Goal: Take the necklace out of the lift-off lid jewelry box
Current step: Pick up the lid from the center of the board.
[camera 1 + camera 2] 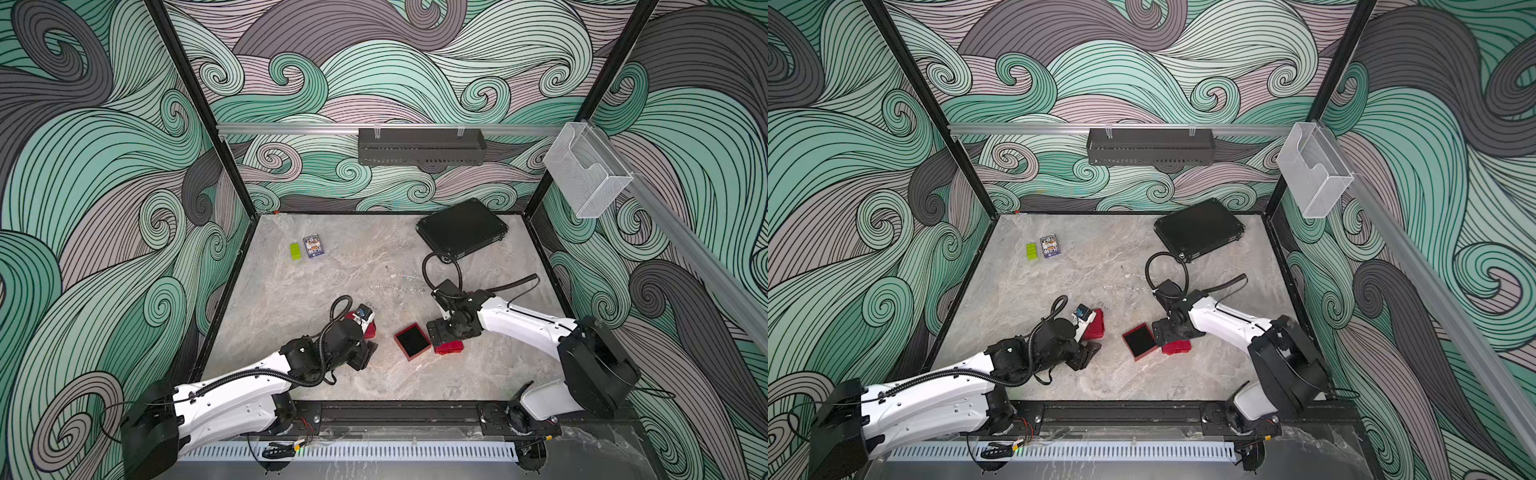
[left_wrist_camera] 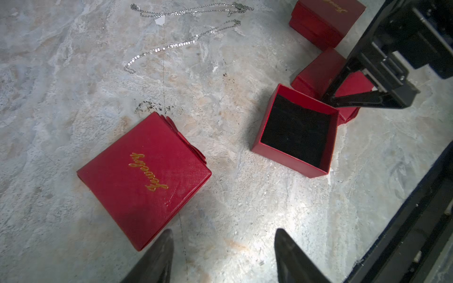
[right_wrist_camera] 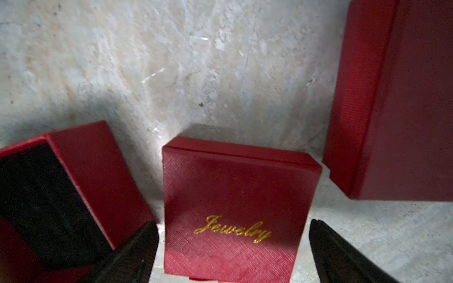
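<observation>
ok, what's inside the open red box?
Only the black foam insert shows in the open red box; no chain on it. The necklace lies on the table, apart from the box. Anything under the insert is hidden.

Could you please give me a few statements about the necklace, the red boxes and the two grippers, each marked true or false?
1. The necklace lies on the table, outside every box. True.
2. The open red box holds the necklace. False: only its black lining shows inside.
3. The left gripper is shut on the red lid. False: its jaws stand apart, and the lid lies flat on the table, ungripped.
4. The right gripper is open, with its fingers on either side of a closed red box lettered Jewelry. True.
</observation>
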`<state>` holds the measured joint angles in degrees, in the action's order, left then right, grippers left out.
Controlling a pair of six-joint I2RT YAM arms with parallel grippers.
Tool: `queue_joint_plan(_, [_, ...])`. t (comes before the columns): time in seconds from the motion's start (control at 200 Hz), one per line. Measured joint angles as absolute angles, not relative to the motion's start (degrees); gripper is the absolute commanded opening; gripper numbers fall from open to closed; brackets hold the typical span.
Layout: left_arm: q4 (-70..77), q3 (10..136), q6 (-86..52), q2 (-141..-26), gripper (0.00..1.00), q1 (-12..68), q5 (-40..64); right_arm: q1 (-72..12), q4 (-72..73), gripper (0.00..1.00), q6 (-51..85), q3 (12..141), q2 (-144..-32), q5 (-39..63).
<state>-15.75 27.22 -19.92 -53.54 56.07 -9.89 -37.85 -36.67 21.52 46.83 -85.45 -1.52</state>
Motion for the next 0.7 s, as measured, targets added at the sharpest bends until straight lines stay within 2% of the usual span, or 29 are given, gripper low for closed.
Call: queue_joint_plan(0.7, [-13.56, 27.22, -19.88, -57.10, 0.64, 56.07, -6.81, -37.85, -34.81, 0.97, 24.67, 44.73, -87.26, -3.05])
